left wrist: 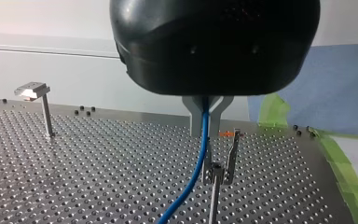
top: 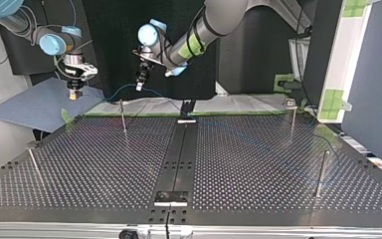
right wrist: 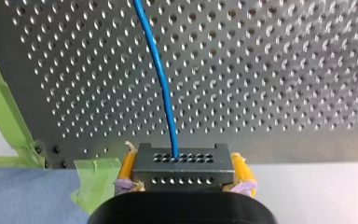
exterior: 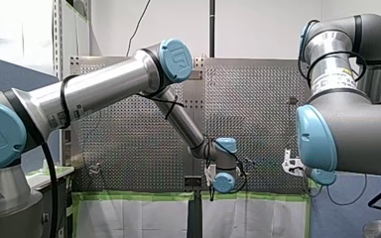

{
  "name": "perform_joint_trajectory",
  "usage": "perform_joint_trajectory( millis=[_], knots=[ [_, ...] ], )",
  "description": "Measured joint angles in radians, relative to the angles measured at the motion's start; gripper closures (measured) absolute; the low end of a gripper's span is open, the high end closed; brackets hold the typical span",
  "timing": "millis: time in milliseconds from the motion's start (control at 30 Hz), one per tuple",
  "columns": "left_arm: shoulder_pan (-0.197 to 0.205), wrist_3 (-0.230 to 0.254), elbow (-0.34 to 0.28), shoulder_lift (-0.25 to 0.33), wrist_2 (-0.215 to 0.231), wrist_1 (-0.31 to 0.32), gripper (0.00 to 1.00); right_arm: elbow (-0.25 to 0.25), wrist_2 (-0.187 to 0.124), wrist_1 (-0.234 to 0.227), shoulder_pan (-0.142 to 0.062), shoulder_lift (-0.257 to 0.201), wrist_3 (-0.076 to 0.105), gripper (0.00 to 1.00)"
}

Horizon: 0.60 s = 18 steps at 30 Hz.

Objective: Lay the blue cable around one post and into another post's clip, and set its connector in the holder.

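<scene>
Left gripper: our left gripper (left wrist: 206,127) is hovering above the bench (left wrist: 98,163), its metal fingers (left wrist: 193,116) pressing together on the blue cable (left wrist: 199,161).
Blue cable: it is dropping from those fingers and passing just beside the clip post (left wrist: 216,184) – we cannot tell whether it is touching the clip. In the top view it is trailing across the bench towards the view's right.
Right gripper: our right gripper (right wrist: 182,161) is hanging off the bench's edge, with its yellow pads (right wrist: 127,168) clamping the connector (right wrist: 191,175) from both sides.
Connector: it is sitting between the right fingers – the cable is leaving its face and heading out over the perforated plate.
Flat-topped post (left wrist: 33,89): it is standing upright, well apart from the clip post.
Green tape (right wrist: 2,107): it is lining the bench's edge.
</scene>
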Motion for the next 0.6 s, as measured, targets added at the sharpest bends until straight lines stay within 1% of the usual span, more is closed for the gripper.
perform_joint_trajectory(
  millis=[200,433,500,600],
  knots=[
    [-0.009,0.006,0.0,0.0,-0.001,-0.003,1.0,0.0,0.023,-0.004,-0.007,0.0,0.018,1.0],
    [-0.014,0.017,-0.001,0.001,-0.001,-0.016,1.0,0.0,0.038,-0.008,-0.008,0.001,0.036,1.0],
    [-0.016,0.018,-0.001,0.0,-0.001,-0.017,1.0,0.0,0.043,-0.008,-0.008,0.001,0.044,1.0],
    [-0.016,0.016,-0.001,0.0,0.002,-0.016,1.0,0.0,0.045,-0.007,-0.007,0.001,0.051,1.0]
  ],
)
